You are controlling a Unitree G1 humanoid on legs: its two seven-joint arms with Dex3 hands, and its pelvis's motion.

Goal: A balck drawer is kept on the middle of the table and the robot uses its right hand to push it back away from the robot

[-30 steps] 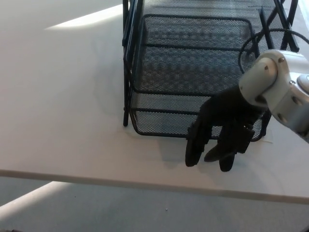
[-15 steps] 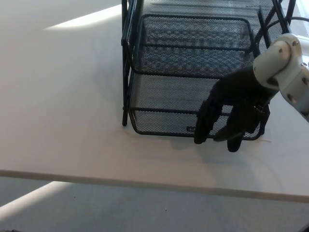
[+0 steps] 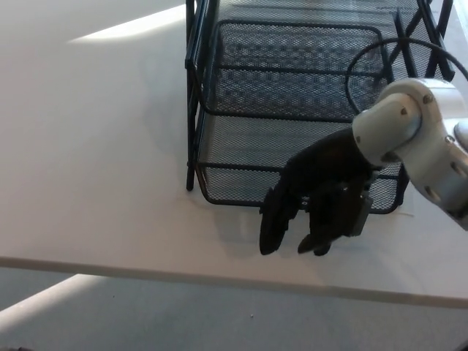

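Note:
A black wire-mesh drawer sits pushed back into its black wire frame on the white table. Its front rim faces me near the table's front edge. My right hand hangs over the drawer's front right part, with its fingers apart and pointing down over the table in front of the rim. It holds nothing. Whether the palm touches the rim is hidden. My left hand is out of sight.
The table's front edge runs just below the hand, with grey floor beyond it. A black cable loops above my right wrist. Bare white tabletop lies left of the frame.
My right hand has swung left and toward me, from over the drawer's front right corner to hang past its front rim. The drawer has barely moved.

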